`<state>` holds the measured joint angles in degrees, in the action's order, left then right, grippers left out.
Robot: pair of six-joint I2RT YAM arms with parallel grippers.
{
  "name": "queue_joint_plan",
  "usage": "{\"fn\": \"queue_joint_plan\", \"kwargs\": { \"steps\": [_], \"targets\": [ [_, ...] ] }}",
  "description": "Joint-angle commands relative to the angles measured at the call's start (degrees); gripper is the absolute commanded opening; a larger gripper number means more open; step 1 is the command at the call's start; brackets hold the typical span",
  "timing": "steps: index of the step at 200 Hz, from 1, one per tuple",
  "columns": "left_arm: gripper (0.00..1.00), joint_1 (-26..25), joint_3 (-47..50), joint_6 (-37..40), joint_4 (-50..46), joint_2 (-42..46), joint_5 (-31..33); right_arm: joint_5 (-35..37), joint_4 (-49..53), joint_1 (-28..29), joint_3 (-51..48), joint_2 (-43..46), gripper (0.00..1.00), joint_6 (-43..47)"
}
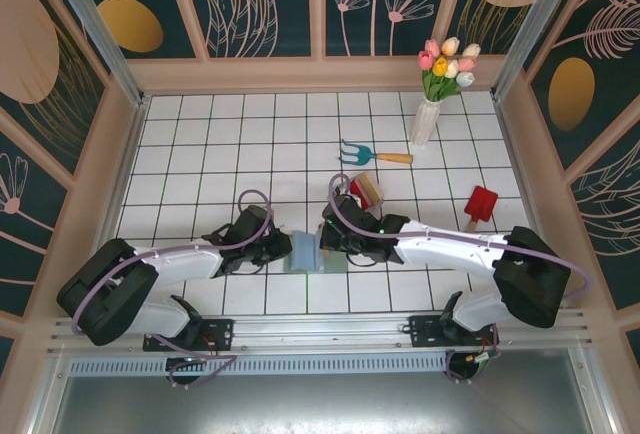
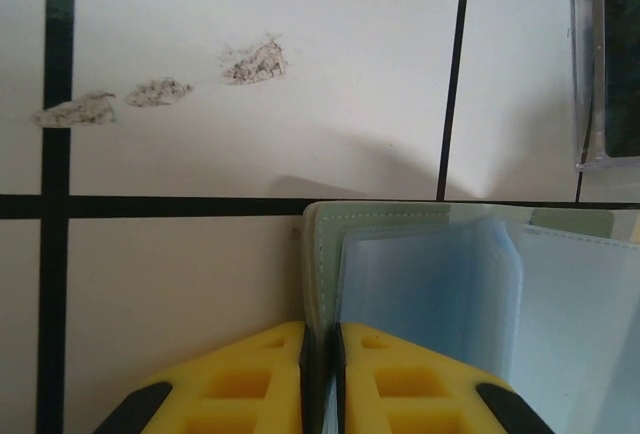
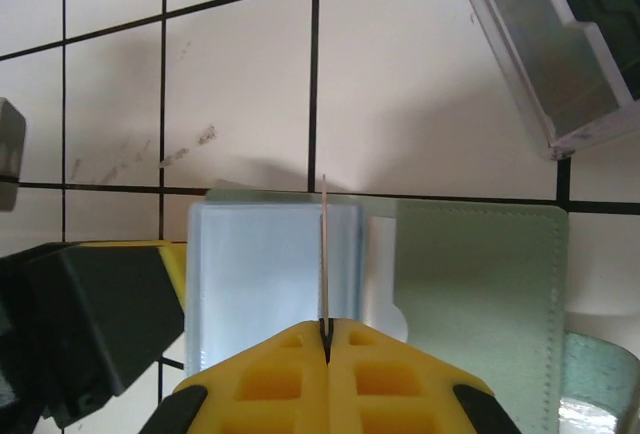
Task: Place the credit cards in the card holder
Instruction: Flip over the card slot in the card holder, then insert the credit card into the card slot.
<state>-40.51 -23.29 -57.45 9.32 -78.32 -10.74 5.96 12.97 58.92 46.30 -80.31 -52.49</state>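
Near the middle of the worktop's (image 1: 200,154) near edge, the card holder (image 1: 303,253) is lying open between the two arms, with its pale blue sleeves facing up. The left gripper (image 2: 320,339) is clamping the holder's green cover edge, while the right gripper (image 3: 327,329) is pinching a thin credit card (image 3: 324,244), seen edge-on, upright over the sleeves. Red and beige cards (image 1: 364,192) are lying just behind the right gripper, toward the worktop's centre.

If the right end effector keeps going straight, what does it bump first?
Probably the card holder: the right end effector pinches a thin card edge-on over its pale blue pockets. Depth is unclear.
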Motion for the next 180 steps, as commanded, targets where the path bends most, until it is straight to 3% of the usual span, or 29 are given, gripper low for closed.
{"fn": "queue_joint_plan", "kwargs": {
  "steps": [1, 40, 61, 89, 106, 123, 137, 161, 180],
  "targets": [
    [0.17, -0.4, 0.6, -0.9, 1.3, 0.1, -0.8, 2.6, 3.7, -0.1, 2.5, -0.7, 0.02, 0.1],
    [0.16, -0.4, 0.8, -1.5, 1.3, 0.5, 0.2, 13.7, 14.5, 0.1, 5.2, 2.1, 0.02, -2.7],
    [0.17, -0.4, 1.3, -2.0, 1.4, 1.0, 0.7, 15.7, 13.9, 0.2, 4.9, 6.0, 0.02, -1.9],
    [0.20, -0.5, 1.2, -2.0, 0.4, 1.6, 1.4, 6.2, 1.2, -0.1, 0.4, 8.9, 0.02, 2.4],
    [0.27, -0.4, 1.0, -2.0, -2.0, 3.0, 3.5, 2.0, -4.9, 0.2, -1.9, 8.1, 0.01, 0.8],
    [0.29, -0.5, 1.3, -2.1, -4.1, 5.4, 5.5, -0.3, -9.2, 0.2, -4.0, 6.5, 0.01, -1.2],
    [0.40, -0.5, 1.1, -2.3, -6.5, 7.5, 7.2, -1.4, -10.5, 0.3, -4.6, 4.7, 0.01, -1.5],
    [0.50, -0.5, 1.1, -2.8, -10.2, 11.0, 10.3, -3.8, -12.3, -0.2, -5.0, 0.7, 0.01, -1.4],
    [0.60, -0.5, 2.1, -2.2, -7.5, 13.4, 9.1, -4.8, -13.5, -0.2, -5.5, -1.2, 0.01, -1.5]
  ]
}}
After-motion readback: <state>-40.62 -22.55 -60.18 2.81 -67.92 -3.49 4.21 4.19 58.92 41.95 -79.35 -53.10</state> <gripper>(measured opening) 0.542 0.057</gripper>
